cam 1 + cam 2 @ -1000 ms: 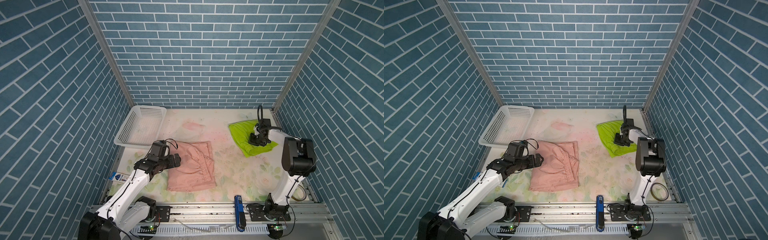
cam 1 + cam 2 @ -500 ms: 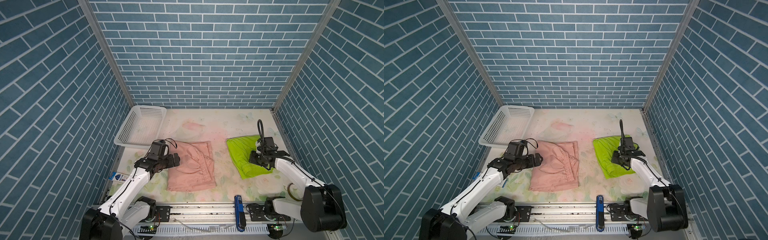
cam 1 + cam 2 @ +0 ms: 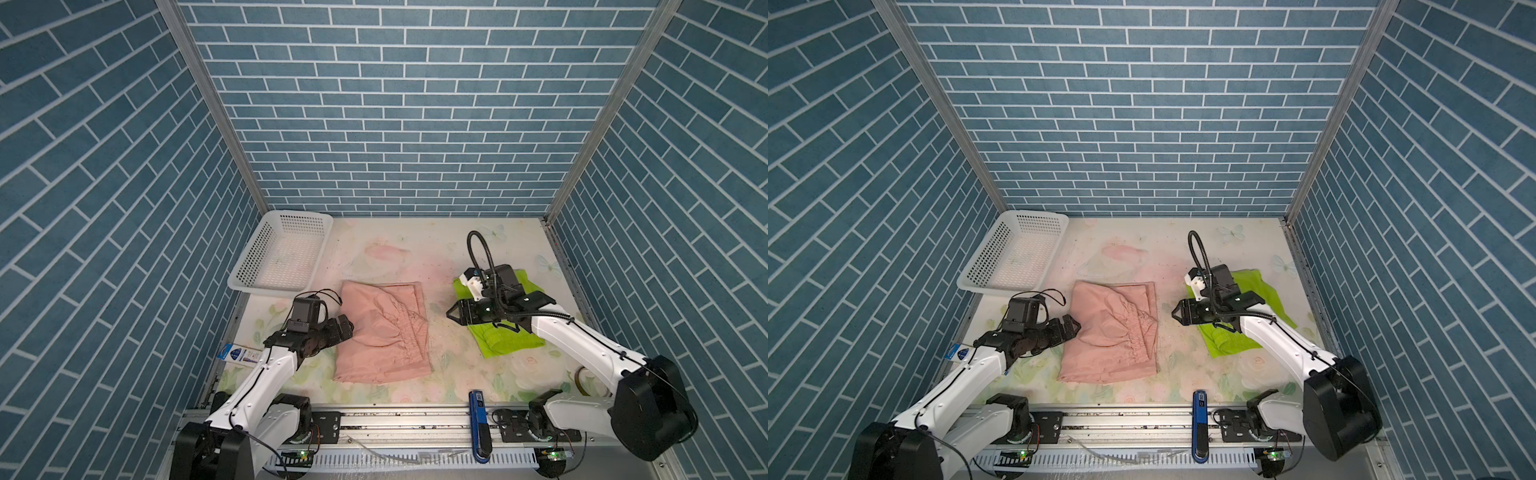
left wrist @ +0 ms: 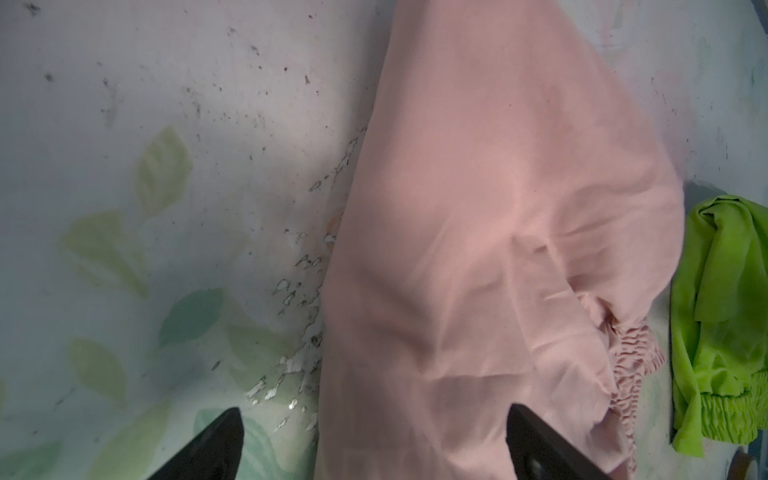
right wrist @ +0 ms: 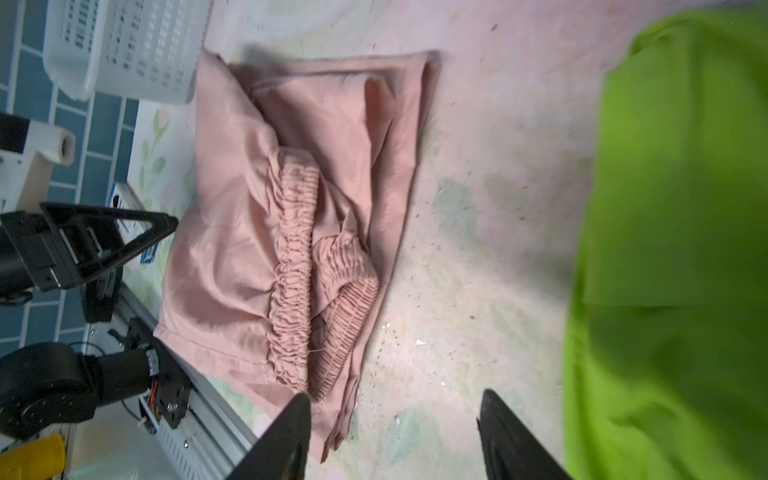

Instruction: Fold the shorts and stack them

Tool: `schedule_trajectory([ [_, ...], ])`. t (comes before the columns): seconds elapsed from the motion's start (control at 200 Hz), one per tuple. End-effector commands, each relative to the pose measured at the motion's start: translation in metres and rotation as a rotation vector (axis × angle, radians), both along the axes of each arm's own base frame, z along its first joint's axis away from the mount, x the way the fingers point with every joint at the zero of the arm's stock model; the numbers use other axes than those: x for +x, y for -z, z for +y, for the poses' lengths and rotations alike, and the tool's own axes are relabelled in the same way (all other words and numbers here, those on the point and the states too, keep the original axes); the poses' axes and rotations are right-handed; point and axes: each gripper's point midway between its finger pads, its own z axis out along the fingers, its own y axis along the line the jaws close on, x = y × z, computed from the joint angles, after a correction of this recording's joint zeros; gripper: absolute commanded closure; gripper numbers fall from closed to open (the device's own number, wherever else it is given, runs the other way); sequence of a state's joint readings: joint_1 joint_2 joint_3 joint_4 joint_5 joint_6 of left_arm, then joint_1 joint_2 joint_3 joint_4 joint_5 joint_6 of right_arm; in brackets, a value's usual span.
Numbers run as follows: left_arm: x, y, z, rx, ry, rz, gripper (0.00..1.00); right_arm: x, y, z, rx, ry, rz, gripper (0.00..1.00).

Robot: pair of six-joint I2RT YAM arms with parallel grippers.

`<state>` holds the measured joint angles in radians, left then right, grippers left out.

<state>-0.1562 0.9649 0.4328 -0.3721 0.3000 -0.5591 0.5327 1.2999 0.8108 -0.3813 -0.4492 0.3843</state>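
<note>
Entry: salmon-pink shorts (image 3: 382,332) folded mid-counter (image 3: 415,257), spread left claw (image 3: 345,327) at their left edge; lime-green shorts (image 3: 509,347) lying right of the spread, empty right claw (image 3: 453,313), the nearer arm.

I count two pairs: pink shorts (image 3: 374,345), lime-green shorts (image 3: 511,345). One white basket (image 3: 270,287). Two arms, left arm (image 3: 270,374) and right arm (image 3: 582,345). One blue bar (image 3: 478,419) up front.
</note>
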Motion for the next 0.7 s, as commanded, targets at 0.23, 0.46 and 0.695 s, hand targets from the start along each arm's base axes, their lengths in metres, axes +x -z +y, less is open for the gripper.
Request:
schedule_trajectory([
  [0.23, 0.015, 0.002, 0.004, -0.06, -0.036, -0.078, 0.0, -0.01, 0.04, 0.076, 0.134, -0.119, 0.08, 0.29],
  [0.46, 0.027, 0.005, -0.011, -0.122, 0.023, -0.078, 0.0, -0.009, 0.074, 0.071, 0.054, -0.09, 0.138, 0.28],
  [0.695, 0.028, 0.02, -0.018, -0.151, 0.05, -0.034, 0.0, -0.014, 0.091, 0.079, 0.065, -0.104, 0.186, 0.27],
])
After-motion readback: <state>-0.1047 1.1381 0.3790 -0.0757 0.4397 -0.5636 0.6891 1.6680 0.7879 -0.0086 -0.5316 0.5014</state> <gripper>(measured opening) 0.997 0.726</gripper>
